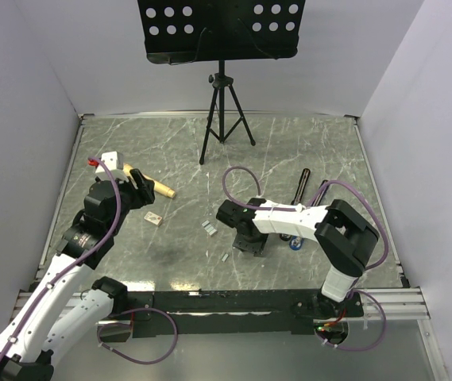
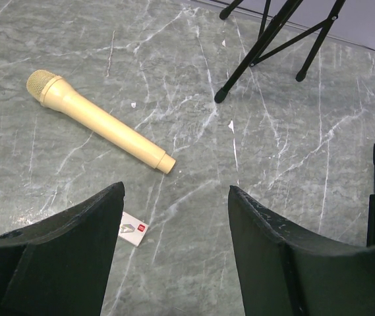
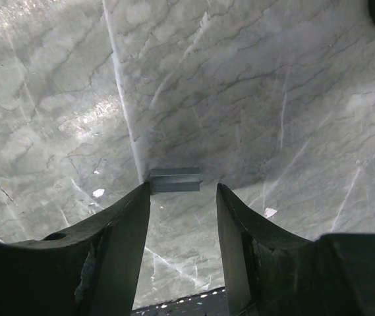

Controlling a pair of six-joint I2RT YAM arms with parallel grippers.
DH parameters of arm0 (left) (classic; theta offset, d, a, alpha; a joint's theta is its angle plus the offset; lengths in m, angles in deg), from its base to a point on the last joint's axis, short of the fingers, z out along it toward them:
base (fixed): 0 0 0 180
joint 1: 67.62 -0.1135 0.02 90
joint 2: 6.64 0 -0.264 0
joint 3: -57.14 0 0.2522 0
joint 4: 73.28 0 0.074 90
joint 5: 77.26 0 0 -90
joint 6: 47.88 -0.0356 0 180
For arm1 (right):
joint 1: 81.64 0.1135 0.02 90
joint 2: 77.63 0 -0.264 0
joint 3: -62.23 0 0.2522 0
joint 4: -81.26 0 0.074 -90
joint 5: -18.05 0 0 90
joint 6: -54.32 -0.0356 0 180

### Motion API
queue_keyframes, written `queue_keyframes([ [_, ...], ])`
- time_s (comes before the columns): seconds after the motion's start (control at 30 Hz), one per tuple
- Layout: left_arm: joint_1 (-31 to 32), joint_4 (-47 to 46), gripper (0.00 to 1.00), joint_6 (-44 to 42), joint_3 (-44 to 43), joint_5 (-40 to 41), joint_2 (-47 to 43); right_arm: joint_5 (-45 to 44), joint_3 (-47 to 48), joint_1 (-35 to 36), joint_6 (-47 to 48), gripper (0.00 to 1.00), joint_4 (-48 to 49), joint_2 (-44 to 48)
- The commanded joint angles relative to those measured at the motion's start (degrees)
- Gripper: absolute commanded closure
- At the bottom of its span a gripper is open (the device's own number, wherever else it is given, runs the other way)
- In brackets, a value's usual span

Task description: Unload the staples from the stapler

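Note:
The strip of staples, small, grey and metallic, lies flat on the marble table just beyond my right fingertips, close to the left finger. In the top view it is hidden under my right gripper. The right gripper is open and empty, low over the table. A second small grey piece lies a little farther back. My left gripper is open and empty, held above the table at the left; in its own view a small card shows between the fingers.
A beige microphone lies next to the left gripper, with a small beige card in front of it. A black music stand's tripod is at the back centre. A long dark tool lies behind the right arm.

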Motion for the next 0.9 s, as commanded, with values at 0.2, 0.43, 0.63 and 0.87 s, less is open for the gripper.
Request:
queue_keyframes([
  [0.2, 0.07, -1.51, 0.32, 0.03, -0.04, 0.52, -0.26, -1.45, 0.89, 0.01, 1.94, 0.52, 1.49, -1.87],
  [0.43, -0.02, -2.3, 0.31, 0.03, 0.31, -0.19, -0.96, -4.08, 1.86, 0.19, 8.08, 0.56, 2.19, -0.64],
  [0.63, 0.07, -2.04, 0.31, 0.12, 0.22, 0.08, -0.79, -2.68, -0.25, 0.1, 15.81, 0.6, 8.07, 1.91],
  [0.87, 0.07, -1.95, 0.31, 0.12, 0.13, 0.16, -0.35, -1.71, 0.8, 0.19, 19.78, 0.66, 8.61, 2.0],
])
